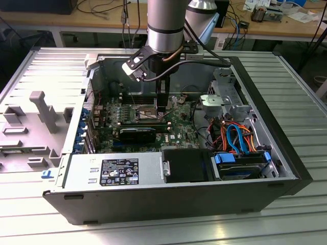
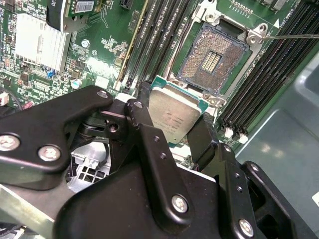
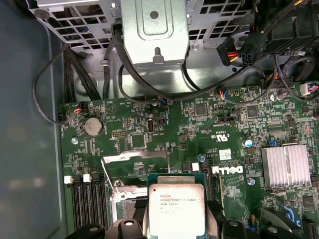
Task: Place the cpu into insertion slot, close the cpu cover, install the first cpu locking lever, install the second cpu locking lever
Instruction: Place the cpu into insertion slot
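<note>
Jaws clamped, my gripper point(image 1: 162, 104) hangs over the green motherboard point(image 1: 181, 121), at about three o'clock of the bare insertion slot point(image 2: 215, 59) in the exterior view, gripping the cpu point(image 3: 176, 209) clear of it, so I judge seating, closing and locking all remain.

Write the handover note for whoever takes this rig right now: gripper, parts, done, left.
Gripper: shut on the cpu, holding it by two opposite edges, metal top facing the wrist cameras.
Cpu: above the motherboard, next to the insertion slot, not in it.
Insertion slot: empty, contacts exposed.
Cpu cover: swung open, off the slot.
Done: cpu picked up and brought to the slot.
Left: cpu not yet seated, cover not closed, neither locking lever latched.
</note>
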